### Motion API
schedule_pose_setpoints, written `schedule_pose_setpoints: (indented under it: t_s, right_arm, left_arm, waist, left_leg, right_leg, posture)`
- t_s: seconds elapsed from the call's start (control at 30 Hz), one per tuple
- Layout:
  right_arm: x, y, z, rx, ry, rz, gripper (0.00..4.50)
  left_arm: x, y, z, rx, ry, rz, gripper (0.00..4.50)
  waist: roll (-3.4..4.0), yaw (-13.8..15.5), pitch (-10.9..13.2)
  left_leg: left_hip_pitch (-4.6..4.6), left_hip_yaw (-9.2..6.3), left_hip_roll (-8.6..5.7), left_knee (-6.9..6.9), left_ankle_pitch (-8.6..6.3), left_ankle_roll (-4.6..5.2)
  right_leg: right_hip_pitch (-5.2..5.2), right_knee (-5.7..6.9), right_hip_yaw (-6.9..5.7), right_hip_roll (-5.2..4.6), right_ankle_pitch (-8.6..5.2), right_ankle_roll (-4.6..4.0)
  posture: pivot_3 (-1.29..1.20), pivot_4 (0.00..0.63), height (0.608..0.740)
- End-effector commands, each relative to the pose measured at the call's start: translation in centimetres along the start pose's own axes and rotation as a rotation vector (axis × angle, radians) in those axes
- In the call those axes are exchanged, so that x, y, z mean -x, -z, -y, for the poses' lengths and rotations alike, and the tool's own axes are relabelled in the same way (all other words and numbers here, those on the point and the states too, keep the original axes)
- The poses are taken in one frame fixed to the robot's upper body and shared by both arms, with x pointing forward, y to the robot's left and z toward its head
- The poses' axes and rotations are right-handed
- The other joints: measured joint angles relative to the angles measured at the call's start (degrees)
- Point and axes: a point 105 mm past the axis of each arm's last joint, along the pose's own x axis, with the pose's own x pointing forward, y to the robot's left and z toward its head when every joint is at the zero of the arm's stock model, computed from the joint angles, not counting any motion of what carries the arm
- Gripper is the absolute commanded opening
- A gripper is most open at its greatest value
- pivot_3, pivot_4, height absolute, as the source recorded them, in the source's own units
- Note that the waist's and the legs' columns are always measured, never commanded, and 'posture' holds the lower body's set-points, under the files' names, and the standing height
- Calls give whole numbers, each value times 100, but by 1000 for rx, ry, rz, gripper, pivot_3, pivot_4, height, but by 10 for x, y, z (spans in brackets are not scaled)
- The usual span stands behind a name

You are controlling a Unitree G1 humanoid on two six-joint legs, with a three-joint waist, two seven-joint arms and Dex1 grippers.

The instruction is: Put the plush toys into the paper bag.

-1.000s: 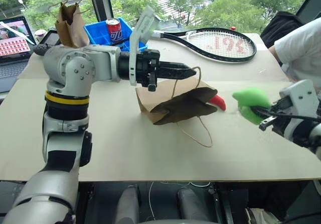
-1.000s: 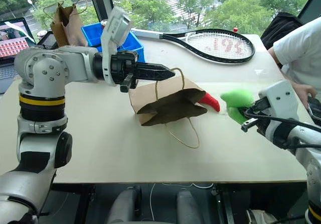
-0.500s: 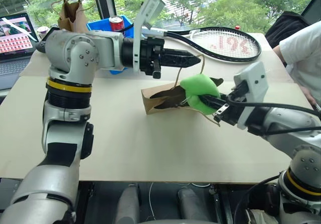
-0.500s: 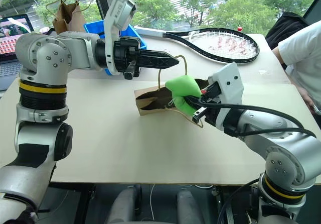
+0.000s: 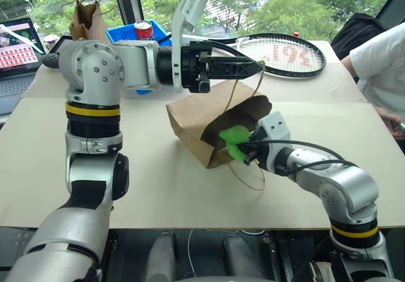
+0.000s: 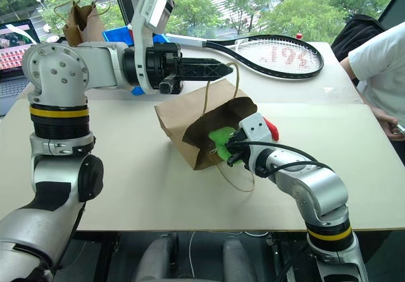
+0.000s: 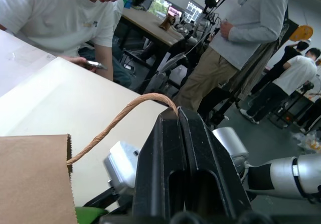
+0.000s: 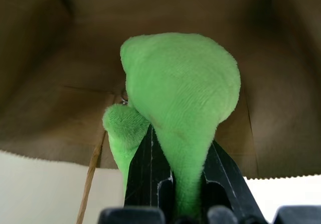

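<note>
1. The paper bag [image 5: 202,121] is seen on the table [image 5: 158,187], tilted up with its mouth turned toward the robot's right side and held open.
2. One loop handle [image 7: 120,116] is pinched at its top by the left gripper [image 5: 256,69], whose jaws are pressed together on the cord — the gripper points level, above the bag.
3. The other handle [image 5: 250,177] is left lying slack on the table in front of the bag's mouth.
4. The green plush toy [image 5: 233,135] is held in the right gripper [image 8: 173,181], the black fingers [image 8: 143,169] being clamped on its lower part; the toy is placed just inside the bag's mouth, with brown paper seen all around it in the right wrist view.
5. The red chili plush toy [image 6: 271,129] is partly hidden behind the right wrist, lying on the table just beside the bag.
6. A tennis racket [image 5: 278,53], a blue bin [image 5: 142,38] with a red can [image 5: 143,30], and a narrower brown bag [image 5: 84,19] are set at the far edge.
7. A person's arm [image 5: 380,61] is seen at the table's right side.
</note>
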Motion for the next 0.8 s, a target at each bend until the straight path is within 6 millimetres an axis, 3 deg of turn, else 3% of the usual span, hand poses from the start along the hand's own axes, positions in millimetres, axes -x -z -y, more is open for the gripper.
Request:
schedule_pose_setpoints:
  t_s: [0.03, 0.13, 0.23, 0.43, 0.5, 0.57, 0.63, 0.7, 0.8]
  right_arm:
    - [-10, -51, -20, -46, -97, 236, 43]
    - [-30, -39, -31, 81, -118, 155, 43]
    - [-32, -54, -42, 121, -148, 217, 43]
    - [-42, -54, -47, 228, -134, 258, 43]
    - [-43, -61, -55, 154, -187, 326, 43]
    - [-48, -52, -62, 185, -216, 308, 43]
    - [-47, -49, -70, 108, -267, 329, 43]
    - [-43, -42, -72, 84, -290, 327, 962]
    - [-37, -39, -65, 84, -261, 325, 1827]
  left_arm:
    - [0, -3, 10, -6, 26, 33, 0]
    - [4, -2, 2, 95, 34, 117, 0]
    - [12, 7, -8, 124, -28, 116, 0]
    - [15, 12, -10, 119, -66, 114, 0]
    - [15, 14, -9, 112, -68, 110, 0]
    - [16, 16, -9, 108, -76, 106, 0]
    - [17, 17, -11, 97, -99, 99, 0]
    - [20, 18, -13, 99, -111, 104, 0]
    - [24, 22, -18, 119, -125, 110, 0]
  waist:
    - [0, -12, 0]
    - [0, 8, 0]
    - [0, 21, 0]
    - [-1, 35, 1]
    - [-2, 34, 1]
    - [-1, 23, 1]
    - [-1, 20, 1]
    - [-1, 17, 1]
    - [-1, 18, 1]
  left_leg:
    - [2, -1, 1, 0, 0, 0]
    - [6, -10, 4, -5, 1, -1]
    - [5, -15, 0, -4, 1, -1]
    - [1, -21, 0, -4, 3, -5]
    - [2, -23, -1, -4, 4, -7]
    - [2, -23, 0, -6, 6, -10]
    - [3, -25, 0, -8, 6, -11]
    - [4, -28, 0, -10, 6, -11]
    - [4, -29, -1, -9, 8, -14]
  right_leg:
    - [0, 1, 0, 2, 0, 0]
    - [4, 3, -2, 9, 0, 0]
    - [12, -1, -5, 6, -1, 1]
    - [11, 0, -11, 7, 0, 0]
    - [13, 0, -13, 6, 0, 0]
    - [12, 1, -14, 7, 1, -1]
    - [12, 1, -14, 8, 1, -1]
    - [13, 1, -16, 8, 1, -1]
    - [14, 1, -16, 7, 1, -1]
  posture:
    - [0, 150, 740]
    - [0, 150, 740]
    - [0, 150, 740]
    - [0, 150, 740]
    - [0, 150, 740]
    - [0, 150, 740]
    - [0, 150, 740]
    - [0, 150, 740]
    - [0, 150, 740]
